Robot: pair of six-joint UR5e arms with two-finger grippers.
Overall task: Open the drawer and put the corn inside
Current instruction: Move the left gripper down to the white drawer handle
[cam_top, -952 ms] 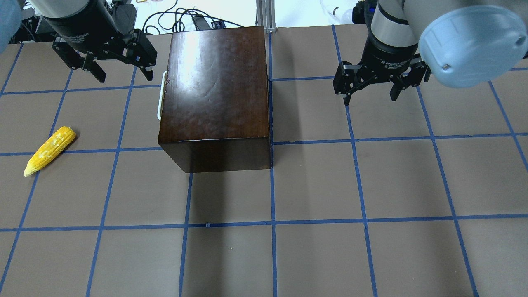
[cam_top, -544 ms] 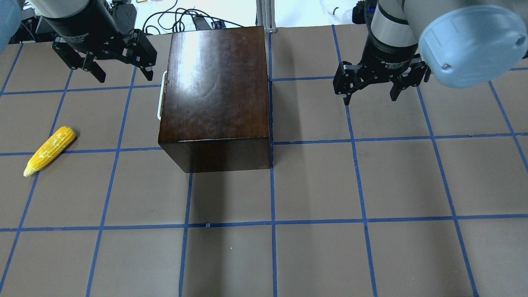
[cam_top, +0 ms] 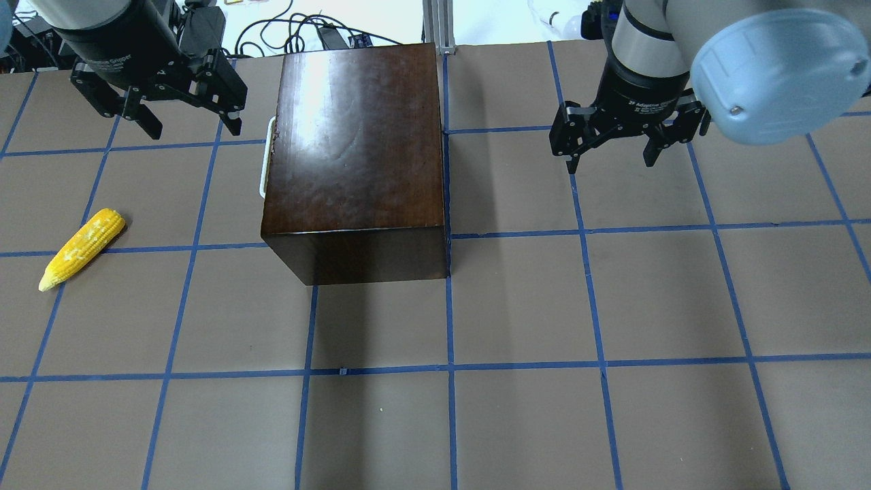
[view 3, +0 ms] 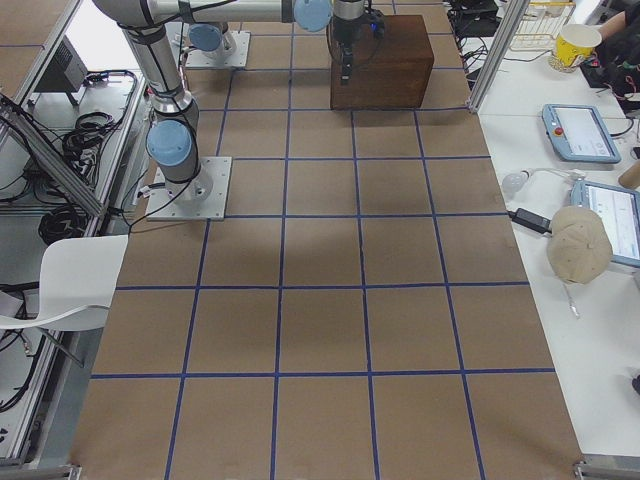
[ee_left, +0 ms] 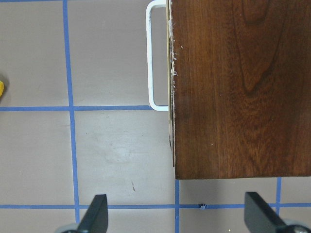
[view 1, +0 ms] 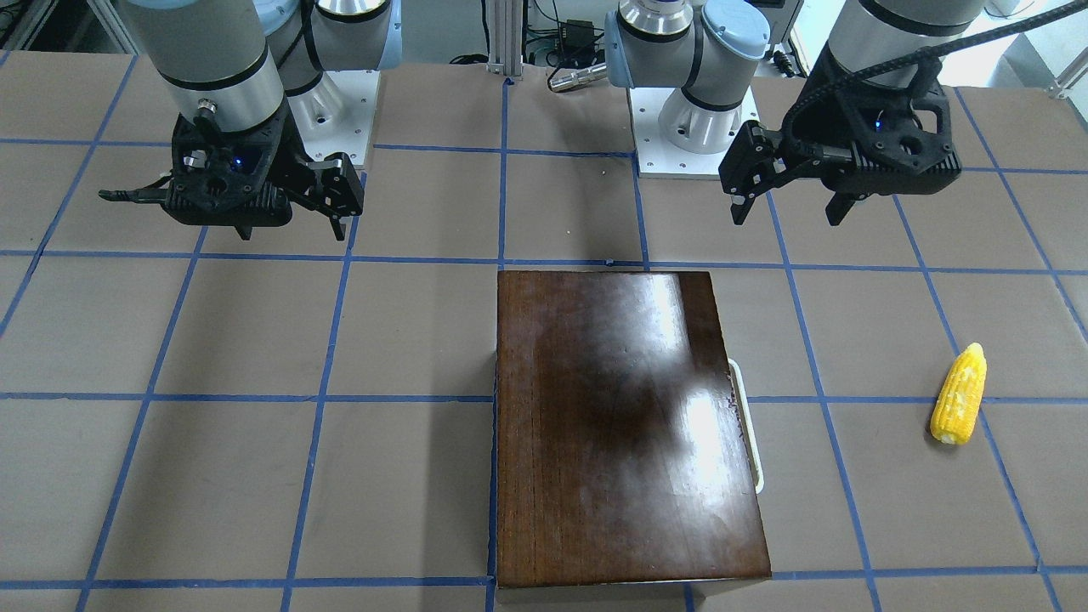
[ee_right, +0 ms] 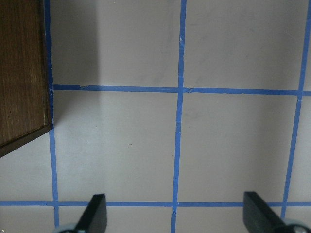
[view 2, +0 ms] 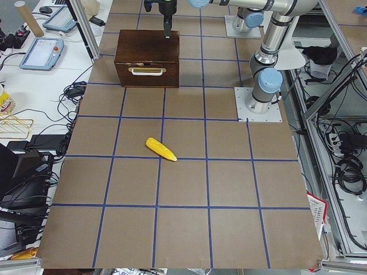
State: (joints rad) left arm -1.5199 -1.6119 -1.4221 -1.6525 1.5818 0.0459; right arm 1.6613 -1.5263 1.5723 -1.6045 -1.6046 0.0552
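Lying on the table (cam_top: 517,422) at the near left, the corn (cam_top: 81,248) is well apart from the left gripper (cam_top: 190,126), which hangs farther back and to its right. That gripper's fingers are spread wide and hold nothing. Just to its right, the drawer (view 2: 147,71) sits closed in the box (cam_top: 354,136). Right of the box, the right gripper (cam_top: 610,162) hangs wide open, empty, touching nothing.
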